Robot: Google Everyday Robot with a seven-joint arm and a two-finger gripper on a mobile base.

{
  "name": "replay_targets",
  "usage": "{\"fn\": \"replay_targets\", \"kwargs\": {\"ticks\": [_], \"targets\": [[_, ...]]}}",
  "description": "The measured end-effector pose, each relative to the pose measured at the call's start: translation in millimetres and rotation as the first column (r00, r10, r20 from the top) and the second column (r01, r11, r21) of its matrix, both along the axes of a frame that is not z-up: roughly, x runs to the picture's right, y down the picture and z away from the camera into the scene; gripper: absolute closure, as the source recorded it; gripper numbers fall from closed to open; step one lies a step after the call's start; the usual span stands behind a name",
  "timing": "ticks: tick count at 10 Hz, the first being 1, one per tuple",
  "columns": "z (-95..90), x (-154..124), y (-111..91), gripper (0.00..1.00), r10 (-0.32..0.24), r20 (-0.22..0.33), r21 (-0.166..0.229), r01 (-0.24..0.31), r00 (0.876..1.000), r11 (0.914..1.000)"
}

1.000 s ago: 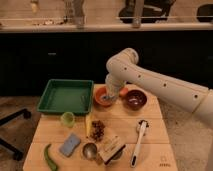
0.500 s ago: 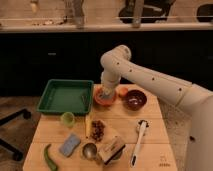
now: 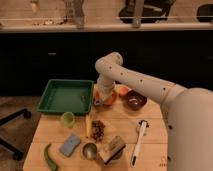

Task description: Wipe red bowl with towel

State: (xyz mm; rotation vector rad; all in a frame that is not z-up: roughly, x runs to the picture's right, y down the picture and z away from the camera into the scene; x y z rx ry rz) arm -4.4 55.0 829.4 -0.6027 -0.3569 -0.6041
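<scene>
Red bowl (image 3: 111,99) sits on wooden table (image 3: 125,122), just R of green tray (image 3: 64,96). Gripper (image 3: 102,98) is down at bowl's tray-side rim; it's shut, but can't tell what it holds. Dark bowl (image 3: 134,101) lies farther R of tray.

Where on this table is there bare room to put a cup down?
Bare wood lies between the dark bowl and white brush, and left of the green cup below the tray. Crowded front centre and around the tool at the red bowl.
</scene>
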Motion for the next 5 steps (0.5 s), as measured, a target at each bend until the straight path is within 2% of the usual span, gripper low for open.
{"fn": "replay_targets", "kwargs": {"ticks": [3, 5], "targets": [[14.4, 12.8, 9.4, 1.00, 0.010, -0.015, -0.043, -0.011, 1.000, 0.9990], [24.0, 19.4, 6.3, 1.00, 0.014, -0.022, -0.050, -0.015, 1.000, 0.9986]]}}
